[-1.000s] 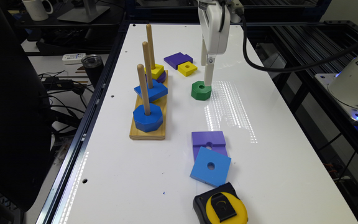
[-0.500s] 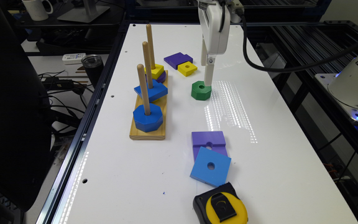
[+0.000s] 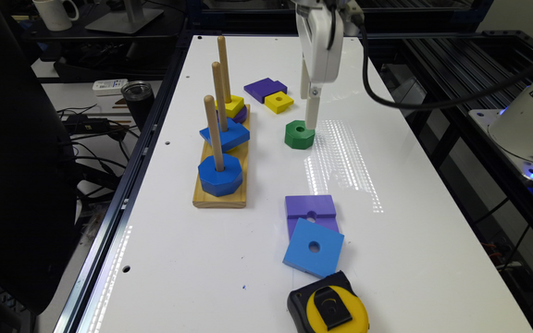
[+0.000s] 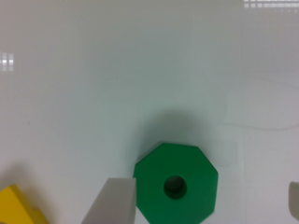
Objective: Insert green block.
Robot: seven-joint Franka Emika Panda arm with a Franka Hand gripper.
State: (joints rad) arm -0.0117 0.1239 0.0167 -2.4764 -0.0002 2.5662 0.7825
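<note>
While the small dark-green octagonal block with a round centre hole lies flat on the glossy white tabletop, near the wooden three-peg base on its exterior-view right and not on any peg, the white gripper stands low around it with its fingers spread wide, one pale finger touching the block's edge and the other well clear. Judging from this, nothing is inserted yet: grasping, lifting and threading the block onto a peg all remain. No brand, label or writing is legible anywhere.

Pincer low, jaws apart.
</note>
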